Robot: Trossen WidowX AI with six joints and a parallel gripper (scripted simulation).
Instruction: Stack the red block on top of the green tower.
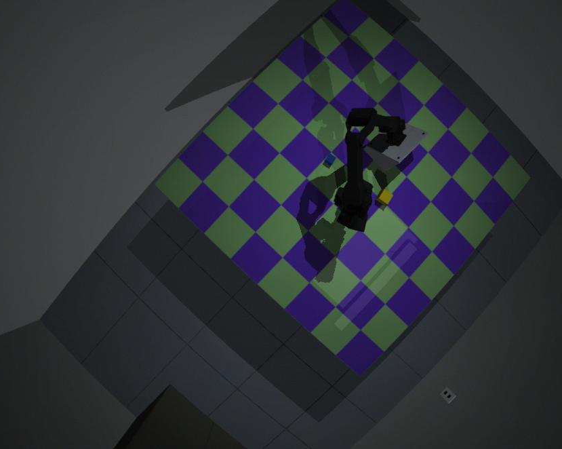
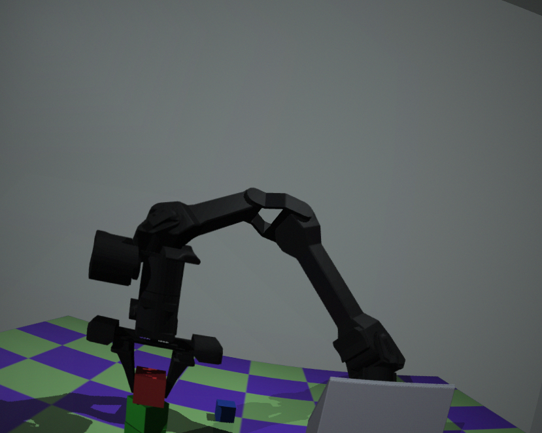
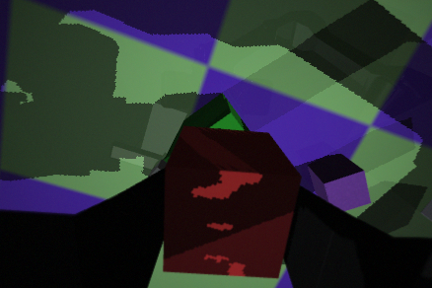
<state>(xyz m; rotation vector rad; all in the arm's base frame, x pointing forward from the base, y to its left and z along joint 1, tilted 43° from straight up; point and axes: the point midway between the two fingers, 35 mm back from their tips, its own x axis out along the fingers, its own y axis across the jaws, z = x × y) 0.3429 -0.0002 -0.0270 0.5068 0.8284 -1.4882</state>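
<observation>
Red block clamped in the claw, sitting at the top of the green tower.

Your claw (image 2: 149,382) is closed on the red block (image 2: 149,386), one finger on each of two opposite side faces, fingers about half apart because the block fills the gap. In the side view the block's underside looks to be touching or just above the top of the green tower (image 2: 146,417); you cannot tell which from here. The wrist view shows only a corner of the tower past the block's far edge, so the block seems turned or offset against it. Treat the block as a small, rigid, probably light cube with smooth flat faces: a grip on flat sides suits it, but it could slide. A small blue block (image 2: 225,410) stands near the tower, apart from it.
</observation>
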